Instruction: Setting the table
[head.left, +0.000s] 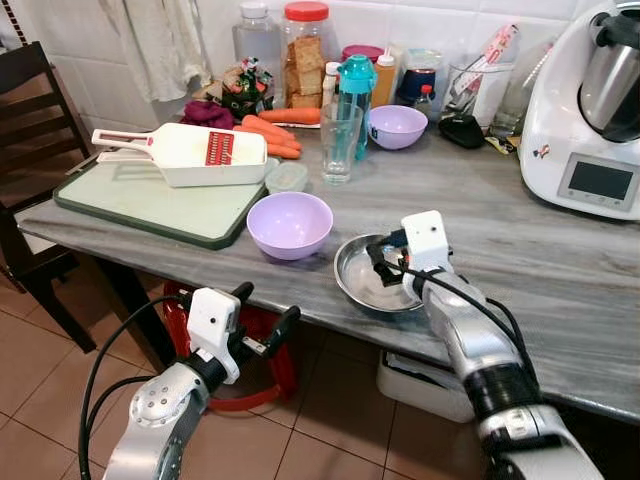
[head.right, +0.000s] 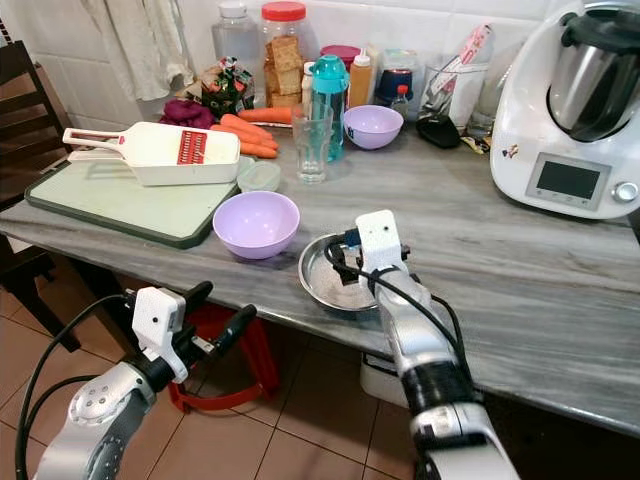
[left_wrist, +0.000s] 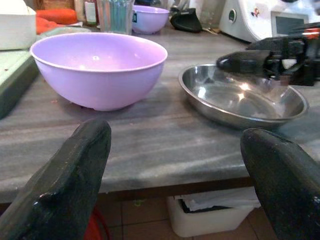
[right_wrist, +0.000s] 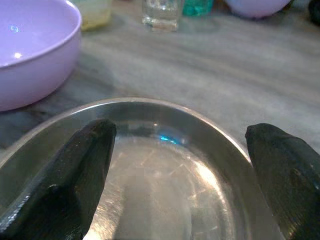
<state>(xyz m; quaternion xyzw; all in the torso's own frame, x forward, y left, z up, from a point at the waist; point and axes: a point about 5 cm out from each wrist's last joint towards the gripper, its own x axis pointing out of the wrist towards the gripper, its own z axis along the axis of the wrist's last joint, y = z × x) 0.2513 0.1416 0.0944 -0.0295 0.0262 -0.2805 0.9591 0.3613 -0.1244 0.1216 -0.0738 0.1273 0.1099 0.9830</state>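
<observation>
A shallow steel bowl (head.left: 362, 288) sits at the front edge of the grey counter (head.left: 540, 260). My right gripper (head.left: 385, 265) hangs just over the bowl's near side and is open; in the right wrist view its fingers (right_wrist: 82, 170) stand wide apart above the bowl (right_wrist: 165, 170), holding nothing. Just left of the steel bowl is a purple bowl (head.left: 290, 225). My left gripper (head.left: 268, 318) is open in front of the counter edge, pointing toward both bowls (left_wrist: 100, 65). A second purple bowl (head.left: 397, 127) and a clear glass (head.left: 340, 145) stand farther back.
A green cutting board (head.left: 150, 200) carries a white grater (head.left: 190, 152), with carrots (head.left: 275, 135) behind it. Jars and a teal bottle (head.left: 355, 85) line the wall. A white kitchen machine (head.left: 590, 110) stands at the right. A dark chair (head.left: 30, 130) is at the left, and a red stool (head.left: 250, 340) stands under the counter.
</observation>
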